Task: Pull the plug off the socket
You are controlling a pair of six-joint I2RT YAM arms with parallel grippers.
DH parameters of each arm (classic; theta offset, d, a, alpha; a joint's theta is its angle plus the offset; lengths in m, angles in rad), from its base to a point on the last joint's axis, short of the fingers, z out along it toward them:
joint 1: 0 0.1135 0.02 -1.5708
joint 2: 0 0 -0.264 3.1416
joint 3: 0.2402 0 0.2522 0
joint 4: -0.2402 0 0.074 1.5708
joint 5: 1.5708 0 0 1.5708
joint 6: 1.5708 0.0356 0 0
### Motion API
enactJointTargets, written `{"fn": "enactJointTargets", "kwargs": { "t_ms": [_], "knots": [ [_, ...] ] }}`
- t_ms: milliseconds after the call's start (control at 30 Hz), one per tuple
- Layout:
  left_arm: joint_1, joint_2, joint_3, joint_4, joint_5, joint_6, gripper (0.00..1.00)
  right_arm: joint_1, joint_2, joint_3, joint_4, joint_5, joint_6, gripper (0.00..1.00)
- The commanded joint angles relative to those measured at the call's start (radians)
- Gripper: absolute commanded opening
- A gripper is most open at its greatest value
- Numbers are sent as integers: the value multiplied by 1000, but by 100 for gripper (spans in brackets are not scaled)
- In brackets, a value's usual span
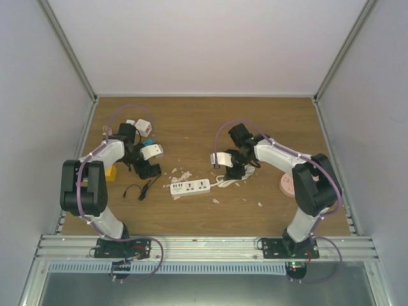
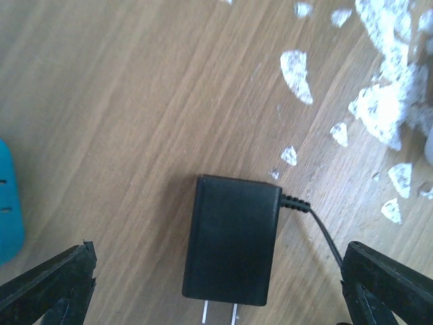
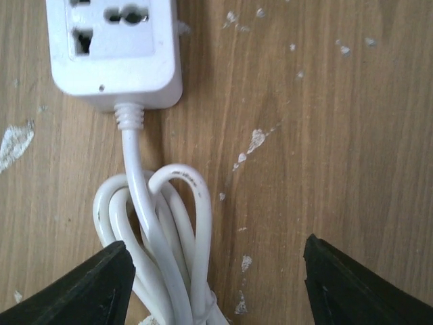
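Observation:
The black plug (image 2: 233,240) lies flat on the wooden table, out of the socket, its two metal prongs (image 2: 220,313) bare and its thin black cable (image 2: 325,237) trailing right. My left gripper (image 2: 218,274) is open wide around it, with neither finger touching it. The white socket strip (image 1: 190,187) rests mid-table, and its end (image 3: 115,47) shows empty outlets. The strip's white cord coil (image 3: 159,237) lies between the open fingers of my right gripper (image 3: 216,271), close to the left finger (image 3: 88,288). From above, the left gripper (image 1: 150,171) is left of the strip and the right gripper (image 1: 234,171) is at its right end.
A yellow block (image 1: 111,173) sits by the left arm, small white and red items (image 1: 141,125) behind it, and a blue object (image 2: 8,203) is beside the left finger. A pink disc (image 1: 286,185) lies at the right. White flecks (image 2: 382,108) dot the wood. Enclosure walls ring the table.

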State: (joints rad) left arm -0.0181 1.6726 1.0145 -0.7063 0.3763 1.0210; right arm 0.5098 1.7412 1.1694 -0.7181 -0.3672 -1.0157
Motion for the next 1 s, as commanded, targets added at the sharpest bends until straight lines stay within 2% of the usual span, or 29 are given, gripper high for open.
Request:
{"fn": "enactJointTargets", "kwargs": {
  "t_ms": [0,200,367,533,633,967],
  "knots": [
    [-7,-63,22,17,96,-52,99,7,1,-38,6,52,-47,66],
    [-7,-95,44,31,146,-104,99,7,-7,-92,43,53,-58,62],
    [-8,-128,43,42,186,-138,99,-16,-9,-149,110,123,-86,46],
    [-8,-147,49,44,203,-159,99,-95,-1,-154,129,141,-141,28],
    [-8,-153,49,50,202,-165,99,-143,-4,-147,131,151,-188,21],
    [-8,-157,59,44,207,-171,99,-344,12,-135,175,226,-500,19]
  ]
}}
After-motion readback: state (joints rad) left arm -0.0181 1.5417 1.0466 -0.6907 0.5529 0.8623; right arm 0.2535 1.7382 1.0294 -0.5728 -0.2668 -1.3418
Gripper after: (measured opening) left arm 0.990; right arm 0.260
